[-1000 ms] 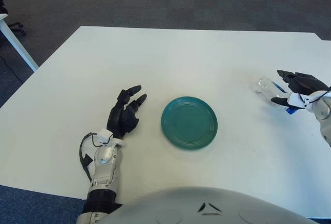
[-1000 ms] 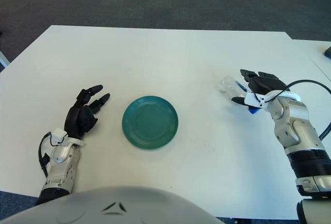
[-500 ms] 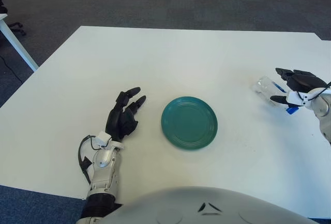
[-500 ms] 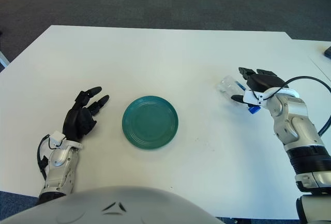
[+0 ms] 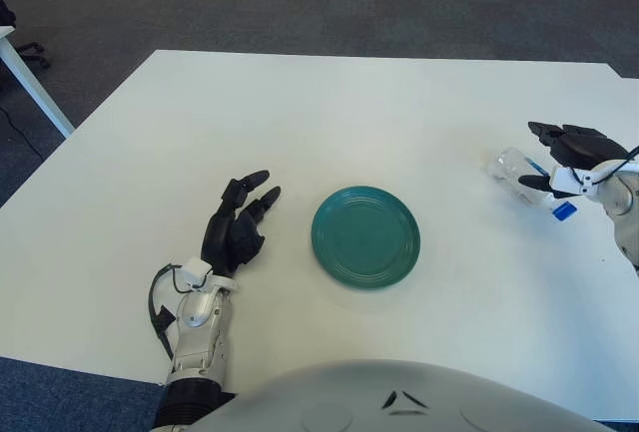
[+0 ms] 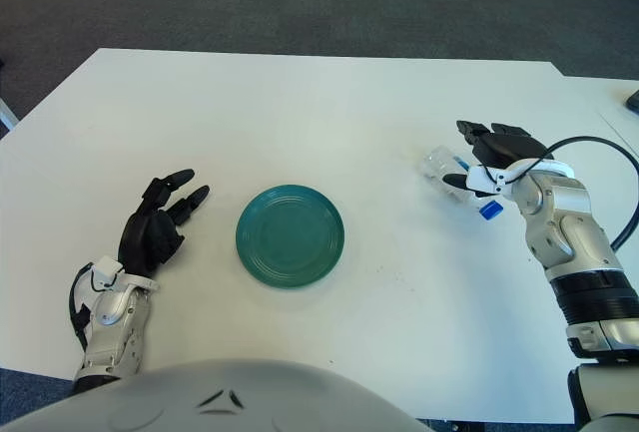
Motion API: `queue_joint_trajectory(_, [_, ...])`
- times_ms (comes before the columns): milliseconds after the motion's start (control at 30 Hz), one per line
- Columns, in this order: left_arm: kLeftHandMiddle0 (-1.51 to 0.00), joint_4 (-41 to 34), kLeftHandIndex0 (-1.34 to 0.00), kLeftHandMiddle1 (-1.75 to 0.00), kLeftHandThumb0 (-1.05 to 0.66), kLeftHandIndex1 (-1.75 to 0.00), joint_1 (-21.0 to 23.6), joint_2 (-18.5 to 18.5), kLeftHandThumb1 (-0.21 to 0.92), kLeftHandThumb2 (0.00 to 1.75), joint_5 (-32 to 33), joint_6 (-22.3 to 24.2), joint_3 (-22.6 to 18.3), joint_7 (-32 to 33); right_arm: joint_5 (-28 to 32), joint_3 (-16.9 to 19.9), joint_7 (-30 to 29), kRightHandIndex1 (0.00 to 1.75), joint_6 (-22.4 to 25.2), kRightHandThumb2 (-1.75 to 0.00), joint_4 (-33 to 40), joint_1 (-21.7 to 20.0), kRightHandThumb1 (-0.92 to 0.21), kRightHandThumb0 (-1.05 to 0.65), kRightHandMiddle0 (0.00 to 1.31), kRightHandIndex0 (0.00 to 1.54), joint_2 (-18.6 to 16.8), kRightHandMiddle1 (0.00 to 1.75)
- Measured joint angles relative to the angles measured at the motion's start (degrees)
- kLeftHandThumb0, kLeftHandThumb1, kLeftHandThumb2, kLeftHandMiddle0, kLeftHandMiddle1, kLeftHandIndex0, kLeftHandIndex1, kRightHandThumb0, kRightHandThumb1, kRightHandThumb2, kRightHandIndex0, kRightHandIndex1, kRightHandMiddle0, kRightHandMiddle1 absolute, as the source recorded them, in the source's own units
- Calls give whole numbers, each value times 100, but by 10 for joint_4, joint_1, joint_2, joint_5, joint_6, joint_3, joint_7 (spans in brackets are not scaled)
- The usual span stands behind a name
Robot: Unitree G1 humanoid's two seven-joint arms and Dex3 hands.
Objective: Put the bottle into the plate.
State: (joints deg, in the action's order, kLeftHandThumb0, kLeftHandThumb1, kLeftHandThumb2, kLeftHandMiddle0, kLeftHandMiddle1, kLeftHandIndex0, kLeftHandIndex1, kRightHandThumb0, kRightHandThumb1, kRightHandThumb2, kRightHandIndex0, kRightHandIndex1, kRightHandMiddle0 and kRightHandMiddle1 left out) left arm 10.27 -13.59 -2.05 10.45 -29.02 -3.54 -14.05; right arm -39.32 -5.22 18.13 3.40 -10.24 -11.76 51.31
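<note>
Barely begun: clear bottle (image 6: 451, 175) lying on its side on the white table (image 6: 300, 103), well right of the empty green plate (image 6: 290, 234), right hand (image 6: 491, 156) over it with fingers spread, not yet clamped, left hand (image 6: 155, 229) idle left of the plate, fingers loosely apart.

I am finding no readable text anywhere; the bottle (image 6: 451, 175) at three o'clock is showing only a blue patch, with no lettering I can make out.
</note>
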Motion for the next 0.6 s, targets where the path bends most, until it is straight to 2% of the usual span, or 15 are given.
queue_joint_trajectory(300, [-67, -11, -26, 0, -64, -80, -10, -2, 92, 96, 2, 7, 0, -4, 0, -9, -3, 1, 2, -66, -21, -11, -92, -105, 1, 3, -7, 1])
queue_joint_trajectory(600, [-67, -26, -26, 0, -64, -80, -26, -4, 92, 96, 5, 12, -2, -8, -4, -30, -16, 0, 22, -64, -52, -39, -92, -105, 2, 3, -37, 1])
